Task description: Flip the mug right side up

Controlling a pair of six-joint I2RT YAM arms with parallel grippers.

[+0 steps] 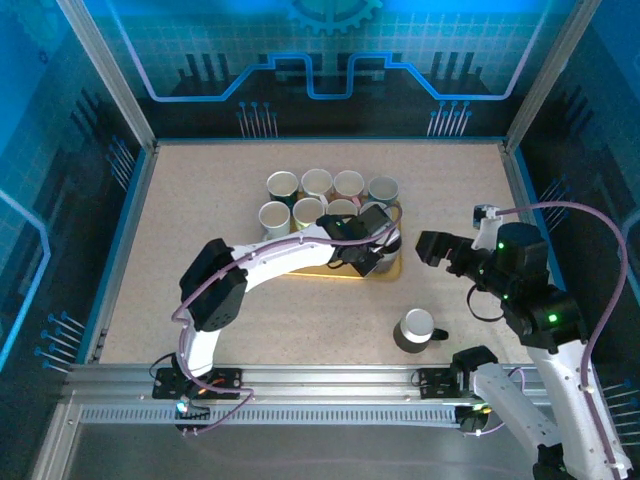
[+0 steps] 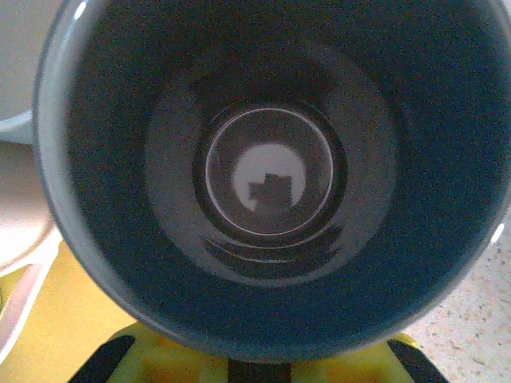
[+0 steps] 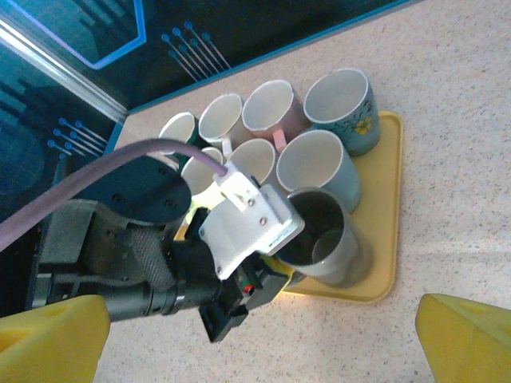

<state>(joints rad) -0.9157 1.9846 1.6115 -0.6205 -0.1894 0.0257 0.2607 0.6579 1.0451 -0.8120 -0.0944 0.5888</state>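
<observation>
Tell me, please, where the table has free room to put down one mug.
Free: the table left of the yellow tray, the far strip behind it, and the front between the left arm and the lone mug. Crowded: the tray, full of mugs, where the left gripper holds a grey mug.

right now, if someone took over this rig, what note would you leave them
left gripper: shut at the grey mug, seemingly on its handle.
right gripper: open, holding nothing, off the tray.
done: the grey mug stands mouth up on the tray beside the other mugs, all mouth up.
left: let go and pull the arm back; check the lone mug on the table, its way up is unclear from above.
</observation>
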